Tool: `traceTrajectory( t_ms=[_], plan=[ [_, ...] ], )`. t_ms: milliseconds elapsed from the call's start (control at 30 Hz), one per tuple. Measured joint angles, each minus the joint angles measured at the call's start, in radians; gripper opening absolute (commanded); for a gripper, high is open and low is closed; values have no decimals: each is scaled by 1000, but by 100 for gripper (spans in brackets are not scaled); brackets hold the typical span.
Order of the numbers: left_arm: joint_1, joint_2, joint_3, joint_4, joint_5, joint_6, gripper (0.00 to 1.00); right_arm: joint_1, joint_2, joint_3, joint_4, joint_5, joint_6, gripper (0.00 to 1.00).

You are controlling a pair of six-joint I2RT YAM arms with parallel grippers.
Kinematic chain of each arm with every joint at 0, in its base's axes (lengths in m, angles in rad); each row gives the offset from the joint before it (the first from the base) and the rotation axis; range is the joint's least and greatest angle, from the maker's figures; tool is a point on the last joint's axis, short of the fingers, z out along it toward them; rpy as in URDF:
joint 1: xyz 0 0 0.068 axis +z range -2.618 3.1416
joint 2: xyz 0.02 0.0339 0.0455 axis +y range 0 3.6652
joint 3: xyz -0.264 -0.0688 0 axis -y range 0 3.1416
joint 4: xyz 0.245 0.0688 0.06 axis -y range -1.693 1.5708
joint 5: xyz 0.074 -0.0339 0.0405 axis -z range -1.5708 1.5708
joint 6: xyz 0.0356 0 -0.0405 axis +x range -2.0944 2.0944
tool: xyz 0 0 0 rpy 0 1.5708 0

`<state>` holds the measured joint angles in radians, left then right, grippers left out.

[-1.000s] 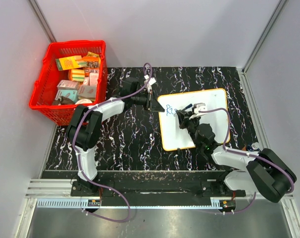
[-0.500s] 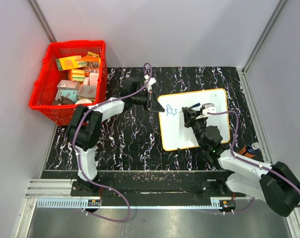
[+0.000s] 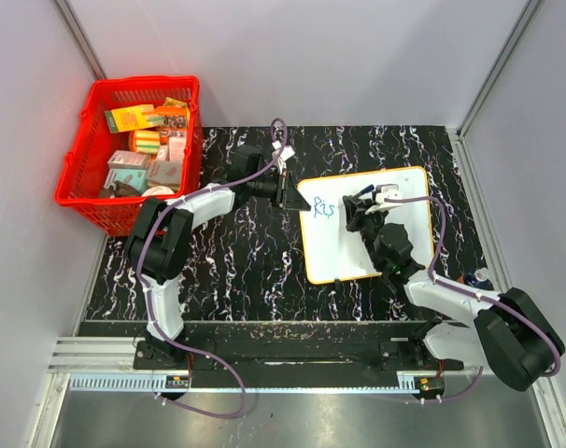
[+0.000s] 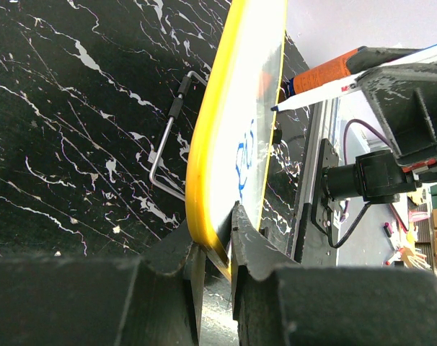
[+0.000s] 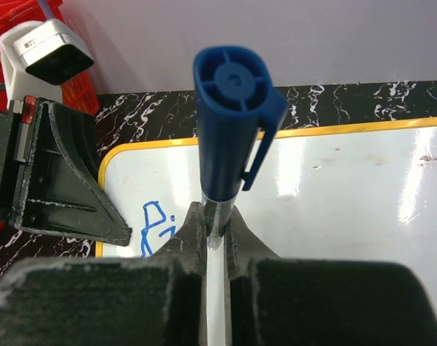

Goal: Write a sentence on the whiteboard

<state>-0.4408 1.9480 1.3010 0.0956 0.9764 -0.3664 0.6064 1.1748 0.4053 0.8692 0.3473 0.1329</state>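
Sits farther right over the whiteboard (image 3: 400,245) than a second ago: right gripper (image 3: 362,211), clamped on a blue-capped marker (image 5: 230,101). Rests on the marbled table (image 3: 236,271), orange-yellow rim pinched by the left gripper (image 4: 217,249), showing only the first blue letters of the sentence (image 3: 322,210).

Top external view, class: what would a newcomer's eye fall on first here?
The red basket of colourful boxes at far left stands out against the black marbled table. Right of centre sits the orange-rimmed whiteboard, with blue writing near its left edge. The left gripper clamps that edge; the right gripper holds a blue-capped marker over it.
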Motion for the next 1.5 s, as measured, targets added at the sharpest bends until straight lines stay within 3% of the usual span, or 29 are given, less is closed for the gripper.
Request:
traceTrajectory(
  t_ms=[500,1500],
  plan=[
    [0,0,0,-2,0,1,0,-1,67,13,24,-25,14,0],
    [0,0,2,-7,-1,2,0,-29,47,14,6,8,14,0]
  ],
)
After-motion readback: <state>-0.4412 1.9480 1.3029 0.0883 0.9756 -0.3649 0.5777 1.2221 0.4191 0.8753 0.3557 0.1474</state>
